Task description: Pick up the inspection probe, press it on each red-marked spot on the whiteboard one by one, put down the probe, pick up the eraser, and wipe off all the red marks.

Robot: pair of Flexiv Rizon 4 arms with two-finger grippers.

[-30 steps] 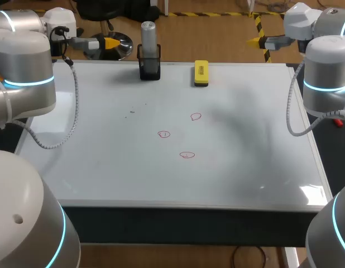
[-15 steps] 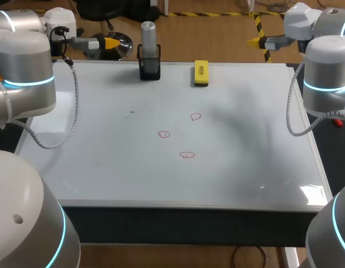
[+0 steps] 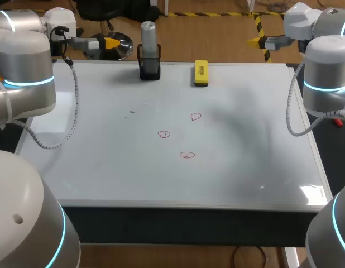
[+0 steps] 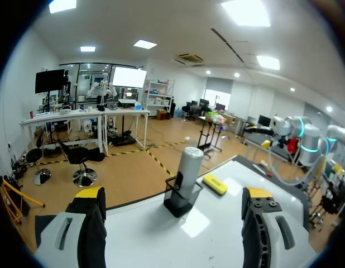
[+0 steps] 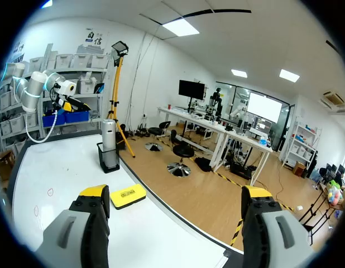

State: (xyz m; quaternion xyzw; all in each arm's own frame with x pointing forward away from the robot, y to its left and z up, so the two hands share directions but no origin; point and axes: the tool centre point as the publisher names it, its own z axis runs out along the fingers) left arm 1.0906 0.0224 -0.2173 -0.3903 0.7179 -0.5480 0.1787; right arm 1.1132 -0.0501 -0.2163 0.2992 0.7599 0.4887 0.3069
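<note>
Nothing moved; left fingers (image 4: 90,194), right fingers (image 5: 95,191) spread wide (empty), off the whiteboard's (image 3: 245,156) far corners

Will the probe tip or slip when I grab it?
The probe stands upright, tall and narrow, so a sideways nudge might tip it with its black holder. Its smooth grey cylinder looks rigid but possibly slippery; it would likely roll if laid down.

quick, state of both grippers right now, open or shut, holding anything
Left gripper: open, holding nothing.
Right gripper: open, holding nothing.
</note>
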